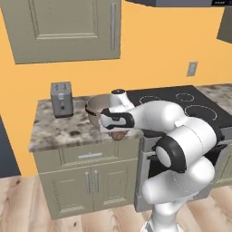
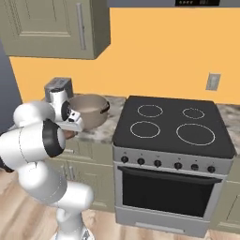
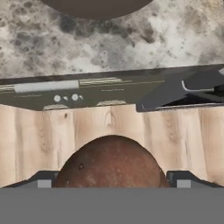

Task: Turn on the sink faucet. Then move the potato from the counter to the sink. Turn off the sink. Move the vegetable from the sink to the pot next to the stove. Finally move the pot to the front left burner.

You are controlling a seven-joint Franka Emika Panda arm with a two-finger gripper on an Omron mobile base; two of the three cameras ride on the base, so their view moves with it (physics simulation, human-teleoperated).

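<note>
The brown potato sits between my gripper's two dark fingertips, with the wooden floor behind it. In the left base view the potato hangs under the hand at the counter's front edge, the gripper shut on it. The beige pot stands on the counter just behind the hand, left of the stove. From the right, the pot is beside the stove's front left burner. The sink and its faucet are out of view.
A grey toaster stands at the counter's back left. The speckled counter ends at a front edge above the cabinet drawers. The oven door and knobs face me at the right.
</note>
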